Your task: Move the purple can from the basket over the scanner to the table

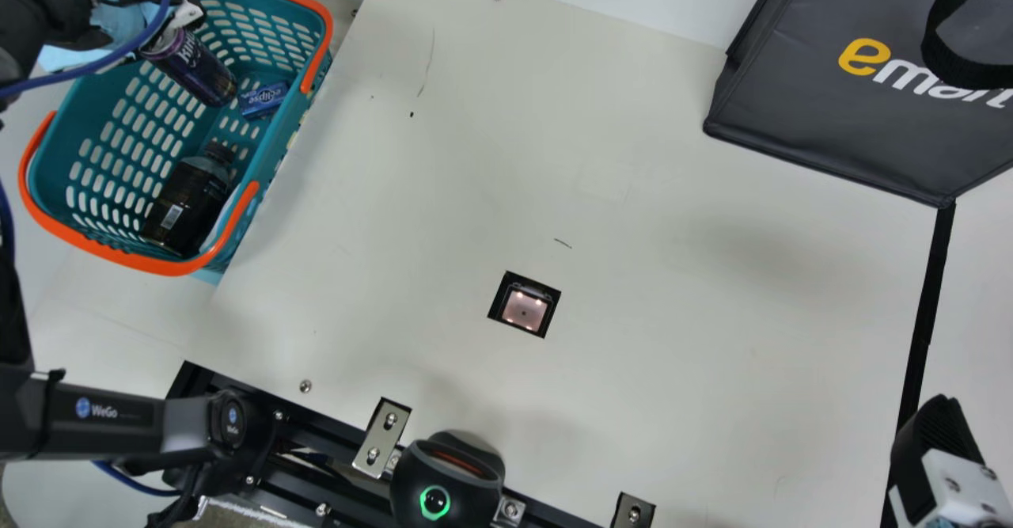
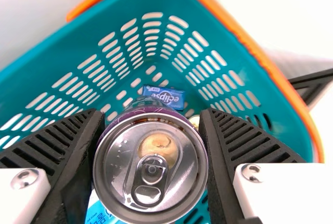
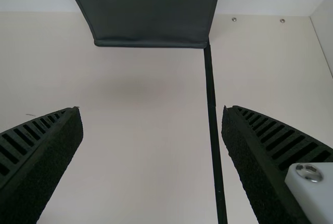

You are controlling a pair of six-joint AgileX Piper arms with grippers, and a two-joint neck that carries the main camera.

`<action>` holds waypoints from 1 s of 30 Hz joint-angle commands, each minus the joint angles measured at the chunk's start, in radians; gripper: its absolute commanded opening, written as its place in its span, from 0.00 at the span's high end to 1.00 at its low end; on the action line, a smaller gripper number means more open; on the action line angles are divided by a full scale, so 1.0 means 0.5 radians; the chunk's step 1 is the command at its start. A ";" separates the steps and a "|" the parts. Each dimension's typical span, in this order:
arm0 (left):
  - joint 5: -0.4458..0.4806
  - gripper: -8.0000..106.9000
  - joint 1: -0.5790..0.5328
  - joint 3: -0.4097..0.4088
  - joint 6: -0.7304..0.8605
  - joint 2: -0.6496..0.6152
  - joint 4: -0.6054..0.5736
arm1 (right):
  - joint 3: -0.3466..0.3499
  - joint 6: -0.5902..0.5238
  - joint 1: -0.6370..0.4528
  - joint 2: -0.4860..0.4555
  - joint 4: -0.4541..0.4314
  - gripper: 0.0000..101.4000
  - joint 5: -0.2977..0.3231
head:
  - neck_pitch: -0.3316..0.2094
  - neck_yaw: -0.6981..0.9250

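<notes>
Left fingers (image 2: 65, 143) squeeze the purple can (image 1: 190, 65), main view's upper left; right fingers (image 3: 52, 154) are apart. Lift slowly, clear of the basket (image 2: 78, 37).

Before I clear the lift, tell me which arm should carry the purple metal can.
Left, I'd judge: my left gripper is clamped on the can inside the teal plastic basket, while my right gripper hangs open over the cream table.
</notes>
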 commanded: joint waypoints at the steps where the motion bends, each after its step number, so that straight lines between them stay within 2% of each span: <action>1: 0.031 1.00 -0.005 -0.012 0.035 -0.069 -0.020 | 0.000 0.000 0.000 0.000 0.000 0.06 0.000 | -0.058 0.005; 7: 0.050 1.00 -0.053 -0.002 0.136 -0.259 -0.033 | 0.000 0.000 0.000 0.000 0.000 0.06 0.000 | -0.058 0.005; 14: -0.026 1.00 -0.211 0.138 0.212 -0.529 0.063 | 0.000 0.000 0.000 0.000 0.000 0.06 0.000 | -0.058 0.005; 22: -0.019 1.00 -0.527 0.311 0.244 -0.819 0.150 | 0.000 0.000 0.000 0.000 0.000 0.06 0.000 | -0.058 0.005; 30: 0.022 1.00 -0.942 0.398 0.057 -1.001 0.402 | 0.000 0.000 0.000 0.000 0.000 0.06 0.000 | -0.058 0.005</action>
